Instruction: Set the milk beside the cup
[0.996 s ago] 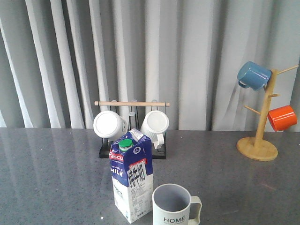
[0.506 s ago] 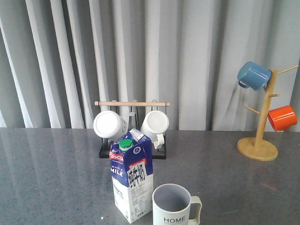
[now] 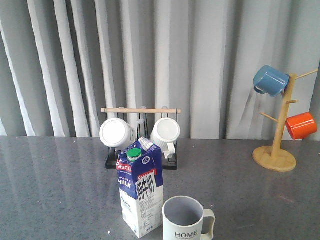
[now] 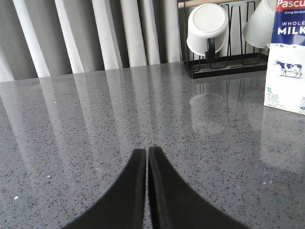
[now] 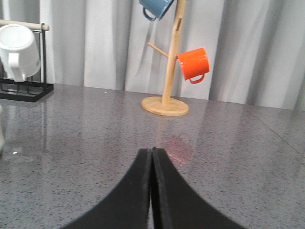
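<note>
Front view: the milk (image 3: 140,192) is stood upright on the table (image 3: 60,190), just left of the cup (image 3: 186,219). Left wrist view: the left gripper (image 4: 147,155) is clenched, empty. Right wrist view: the right gripper (image 5: 151,155) is likewise pressed closed, nothing held.

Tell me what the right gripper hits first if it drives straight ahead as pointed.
Probably the mug tree: the shut right gripper points over bare table toward its round base, slightly to one side. Depth is unclear, so it might just slip past.

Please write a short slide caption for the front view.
Milk carton upright beside HOME cup on grey table.
</note>
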Tool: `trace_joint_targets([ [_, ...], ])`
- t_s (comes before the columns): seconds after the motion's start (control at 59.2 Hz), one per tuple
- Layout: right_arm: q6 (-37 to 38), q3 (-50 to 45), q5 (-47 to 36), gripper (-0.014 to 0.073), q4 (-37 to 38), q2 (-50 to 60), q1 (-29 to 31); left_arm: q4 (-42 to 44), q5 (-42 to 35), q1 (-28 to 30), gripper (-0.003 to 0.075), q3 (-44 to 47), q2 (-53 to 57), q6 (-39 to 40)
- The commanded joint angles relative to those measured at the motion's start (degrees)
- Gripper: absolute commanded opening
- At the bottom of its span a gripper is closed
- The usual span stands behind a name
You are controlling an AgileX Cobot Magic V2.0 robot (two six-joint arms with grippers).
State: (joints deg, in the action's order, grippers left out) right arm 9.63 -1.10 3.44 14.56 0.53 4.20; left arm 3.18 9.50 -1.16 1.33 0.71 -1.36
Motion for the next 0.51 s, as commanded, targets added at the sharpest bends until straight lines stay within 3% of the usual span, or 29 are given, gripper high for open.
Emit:
trace_joint_targets([
  [0.0, -0.44, 1.29, -4.13, -0.0004, 0.02, 0.87, 0.61, -0.09, -3.90, -0.11, -0.0006, -1.56, 0.56, 0.63],
  [0.084, -0.29, -1.21, -7.82, -0.0004, -0.31, 0.87, 0.61, -0.09, -3.90, -0.11, -0.0006, -1.56, 0.56, 0.63],
  [0.152, -0.29, -0.91, -4.96, -0.0004, -2.11, 0.87, 0.61, -0.09, -3.90, -0.11, -0.0006, -1.56, 0.56, 0.63],
  [0.49, -0.29, -1.05, -6.63, -0.0004, -2.32, 0.87, 0.61, -0.09, -3.90, -0.11, -0.0006, -1.56, 0.56, 0.63],
])
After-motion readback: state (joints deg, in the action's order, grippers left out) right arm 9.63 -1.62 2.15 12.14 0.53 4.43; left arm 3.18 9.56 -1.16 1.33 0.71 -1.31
